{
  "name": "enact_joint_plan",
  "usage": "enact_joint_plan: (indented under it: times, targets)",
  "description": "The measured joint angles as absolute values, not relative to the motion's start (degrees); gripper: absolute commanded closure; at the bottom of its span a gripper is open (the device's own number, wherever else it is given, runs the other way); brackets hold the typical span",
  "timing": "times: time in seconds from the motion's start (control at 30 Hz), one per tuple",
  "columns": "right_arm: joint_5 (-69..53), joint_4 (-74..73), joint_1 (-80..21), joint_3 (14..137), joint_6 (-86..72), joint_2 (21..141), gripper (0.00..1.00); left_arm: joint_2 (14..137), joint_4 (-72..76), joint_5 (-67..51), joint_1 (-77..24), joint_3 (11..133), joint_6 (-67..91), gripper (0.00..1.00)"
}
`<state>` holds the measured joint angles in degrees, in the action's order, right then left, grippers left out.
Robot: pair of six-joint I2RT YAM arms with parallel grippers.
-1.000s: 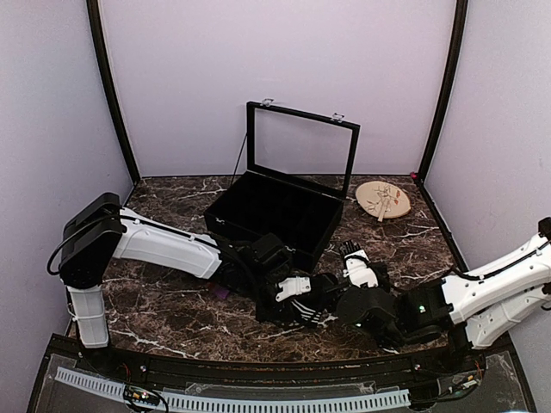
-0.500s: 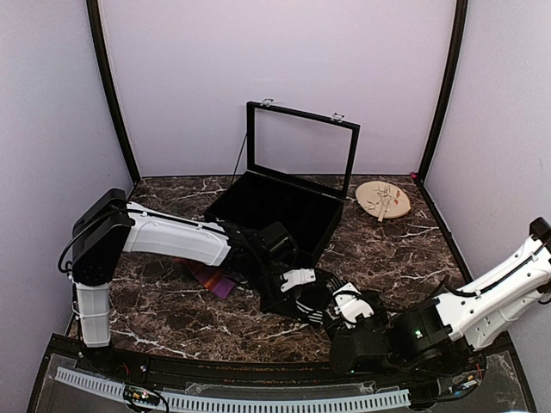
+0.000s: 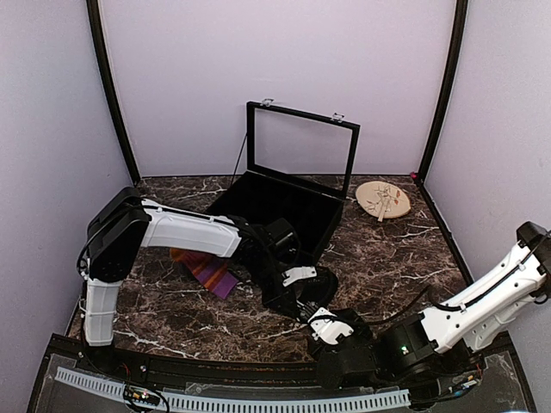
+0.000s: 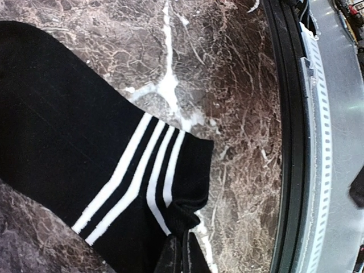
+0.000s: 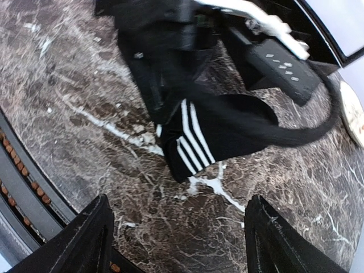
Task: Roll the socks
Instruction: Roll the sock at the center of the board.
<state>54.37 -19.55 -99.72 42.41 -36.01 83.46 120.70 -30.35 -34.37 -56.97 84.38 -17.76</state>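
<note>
1 grip is set — your left gripper [image 4: 181, 257] pinches the cuff of the black sock [image 4: 79, 136]; the right gripper [image 5: 177, 205] gapes empty. Keep it low, roll tight.

striped sock [image 3: 205, 270] partly under left arm [image 3: 185, 232], black sock [image 4: 79, 142] cropped at edge

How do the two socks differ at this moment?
The black sock has white stripes near its cuff; the striped sock is purple, orange and red. The left gripper pinches the black sock's cuff; the striped sock lies ungripped, partly under the left arm. Both lie on the table.
</note>
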Motion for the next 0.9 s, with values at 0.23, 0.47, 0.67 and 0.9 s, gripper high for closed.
enact_joint_plan:
  times: [0.23, 0.47, 0.67, 0.9]
  targets:
    - [49.01, -15.33, -98.32, 42.41, -30.57, 85.84, 0.22, 122.23, -32.93, -36.88, -56.07, 86.7, -17.52, 1.0]
    - [46.28, -11.92, -94.02, 41.76, -26.76, 86.52, 0.16, 123.7, -34.89, -38.44, -55.33, 87.77, -17.52, 1.0]
    - [44.12, -9.67, -90.96, 40.36, -23.92, 86.67, 0.15, 124.49, -36.16, -39.92, -54.72, 88.51, -17.52, 1.0]
    - [40.91, -6.46, -88.51, 39.57, -19.97, 87.18, 0.15, 125.71, -37.45, -42.02, -54.02, 90.24, -17.58, 1.0]
